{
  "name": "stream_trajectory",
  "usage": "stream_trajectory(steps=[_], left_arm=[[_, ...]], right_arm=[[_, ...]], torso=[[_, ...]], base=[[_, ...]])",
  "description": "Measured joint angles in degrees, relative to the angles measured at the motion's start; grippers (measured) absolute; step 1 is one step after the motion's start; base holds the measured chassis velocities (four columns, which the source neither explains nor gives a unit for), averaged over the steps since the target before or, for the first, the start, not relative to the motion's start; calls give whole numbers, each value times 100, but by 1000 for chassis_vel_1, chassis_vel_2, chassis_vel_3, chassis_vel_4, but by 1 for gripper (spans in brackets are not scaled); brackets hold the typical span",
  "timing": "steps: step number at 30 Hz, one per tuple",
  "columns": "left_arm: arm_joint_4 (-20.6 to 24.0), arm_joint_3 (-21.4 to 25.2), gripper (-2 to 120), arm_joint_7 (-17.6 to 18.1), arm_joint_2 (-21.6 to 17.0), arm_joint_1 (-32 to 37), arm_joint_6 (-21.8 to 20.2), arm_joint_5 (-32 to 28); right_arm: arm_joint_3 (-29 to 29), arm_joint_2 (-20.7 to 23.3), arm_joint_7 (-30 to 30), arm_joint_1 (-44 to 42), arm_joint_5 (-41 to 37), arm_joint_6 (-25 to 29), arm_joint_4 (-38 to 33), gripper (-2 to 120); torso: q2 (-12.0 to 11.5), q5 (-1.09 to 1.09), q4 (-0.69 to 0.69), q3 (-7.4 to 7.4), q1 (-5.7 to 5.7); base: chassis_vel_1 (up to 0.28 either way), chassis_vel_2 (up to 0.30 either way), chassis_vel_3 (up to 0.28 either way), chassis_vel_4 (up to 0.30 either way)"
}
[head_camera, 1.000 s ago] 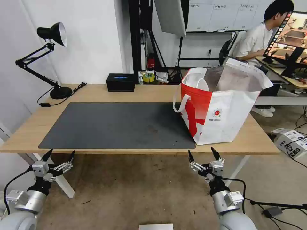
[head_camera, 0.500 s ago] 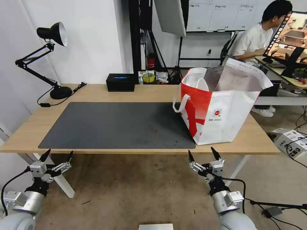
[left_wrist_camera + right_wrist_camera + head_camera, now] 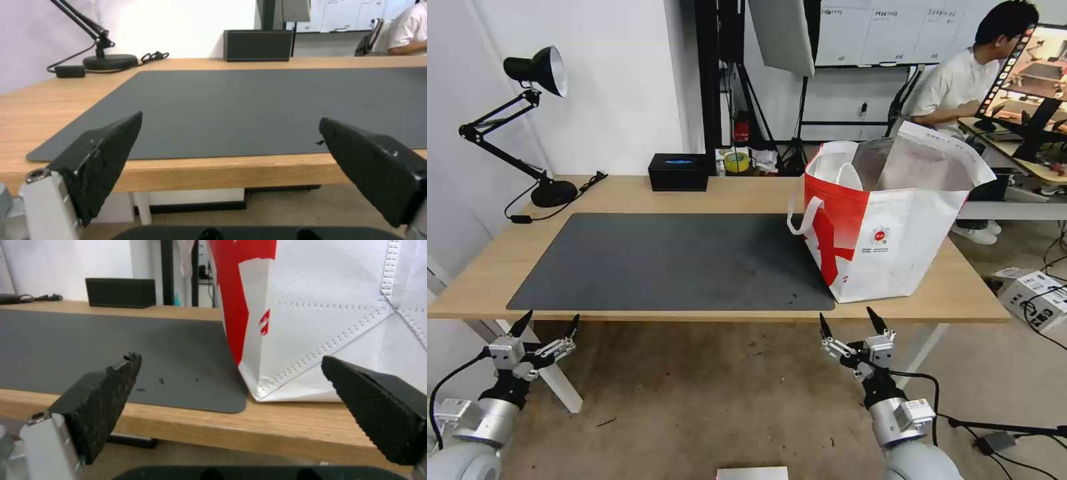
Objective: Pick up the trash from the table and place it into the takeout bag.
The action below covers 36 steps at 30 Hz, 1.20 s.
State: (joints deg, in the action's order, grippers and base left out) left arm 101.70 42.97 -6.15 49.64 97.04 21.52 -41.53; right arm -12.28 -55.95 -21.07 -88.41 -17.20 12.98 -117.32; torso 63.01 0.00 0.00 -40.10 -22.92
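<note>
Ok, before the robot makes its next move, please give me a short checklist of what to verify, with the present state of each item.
1. Left claw open and holding nothing, in front of the table's near edge, slightly above the level of its top: ok.
2. Right claw open and holding nothing, in front of the near edge, level with the lower part of the takeout bag: ok.
3. Takeout bag upright on the table's right end, its mouth open: ok.
4. Trash left to pick up: none on the dark mat or the bare wood, apart from small dark crumbs near the bag: ok.
5. Trash inside the bag: cannot tell, only the foil lining shows.
</note>
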Motion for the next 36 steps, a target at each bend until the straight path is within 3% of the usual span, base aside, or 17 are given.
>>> stream_trajectory(steps=[36], left_arm=[[0,-6,100,1,0,-2,-9,-1]], right_arm=[[0,0,0,0,0,0,0,100]], torso=[[0,0,0,0,0]], base=[[0,0,0,0]])
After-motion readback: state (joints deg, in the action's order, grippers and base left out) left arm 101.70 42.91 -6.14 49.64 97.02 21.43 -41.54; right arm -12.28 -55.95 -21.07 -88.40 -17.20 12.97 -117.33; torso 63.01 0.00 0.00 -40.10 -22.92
